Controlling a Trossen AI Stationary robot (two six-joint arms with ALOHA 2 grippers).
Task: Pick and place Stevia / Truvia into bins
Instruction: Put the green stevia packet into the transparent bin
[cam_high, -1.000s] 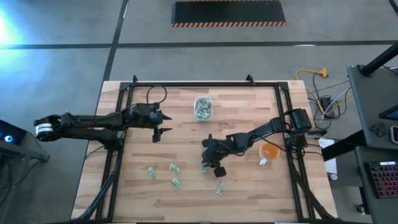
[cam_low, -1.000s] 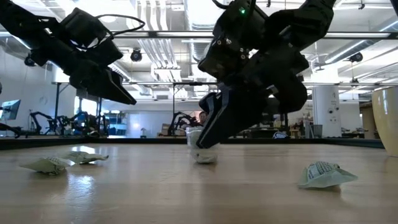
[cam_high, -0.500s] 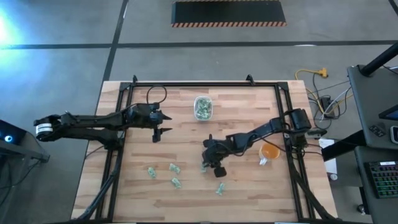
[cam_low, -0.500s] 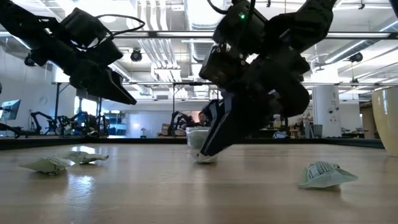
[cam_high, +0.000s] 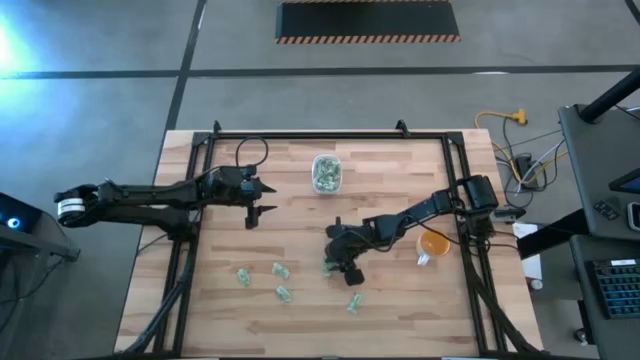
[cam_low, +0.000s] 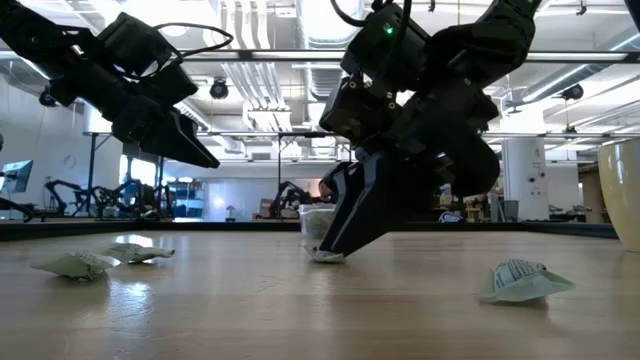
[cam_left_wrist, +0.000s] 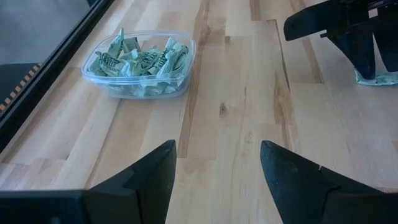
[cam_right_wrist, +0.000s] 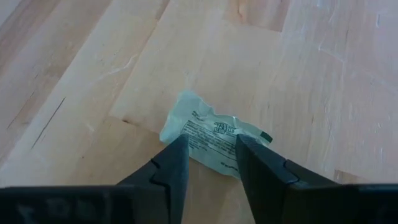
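In the high view the right gripper covers most of the packet under it, so only a small green edge shows there. The right wrist view shows this packet clearly: it lies flat and crumpled on the wood, and the two dark fingers stand on either side of its near edge with a narrow gap, close to it but probably not yet pinching it. In the low view the finger tips reach down to the table at the packet, and the dark arm hides most of the bin behind.

The clear bin stands well apart from this gripper, toward the far edge of the table, and holds many green and white packets. The left gripper hangs near the bin on its left side, fingers spread wide and empty, as the left wrist view shows.

More loose packets lie on the near side of the table from the bin: three together and one alone. An orange cup stands beside the right arm; the low view shows only its edge
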